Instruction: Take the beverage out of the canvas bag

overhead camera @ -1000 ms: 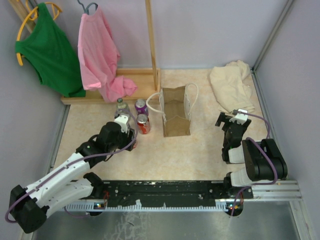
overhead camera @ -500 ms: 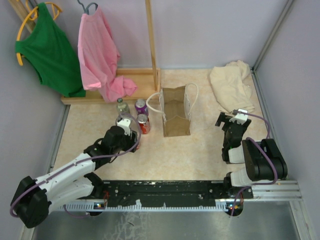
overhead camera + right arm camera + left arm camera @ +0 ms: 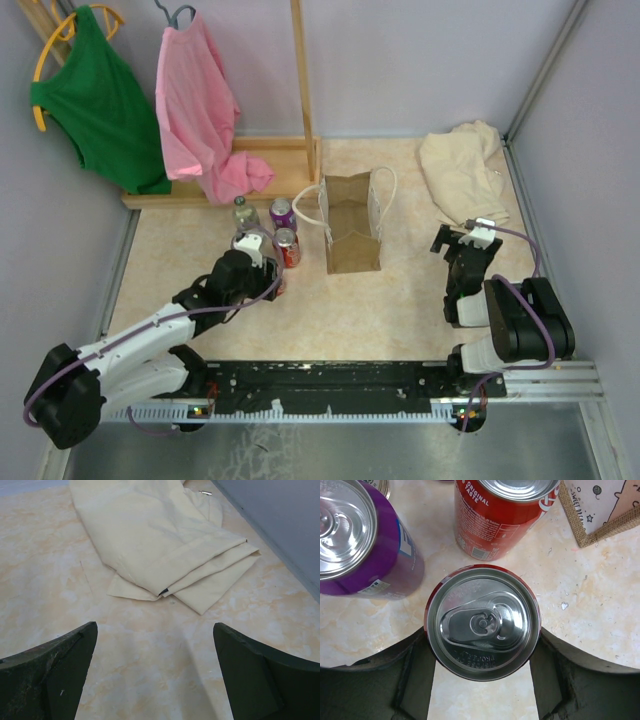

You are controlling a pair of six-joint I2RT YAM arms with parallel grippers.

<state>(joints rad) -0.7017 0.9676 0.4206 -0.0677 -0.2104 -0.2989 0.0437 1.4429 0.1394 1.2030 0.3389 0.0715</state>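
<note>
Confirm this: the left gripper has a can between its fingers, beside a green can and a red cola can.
Not green: the left wrist view shows a purple can. The left gripper does have a can between its fingers, beside the red cola can.

The far red can bears white capitals on its side, "ORIGINAL TASTE" — right of them a white script logo curves out of sight, too cut off to read. The block of fine print below is illegible. At the far right, the canvas bag shows a pale panel with small dark lettering beginning "SWEET" — the rest is cropped. The label on the purple can, left, cannot be read, nor the stamped lid of the nearest can.
</note>
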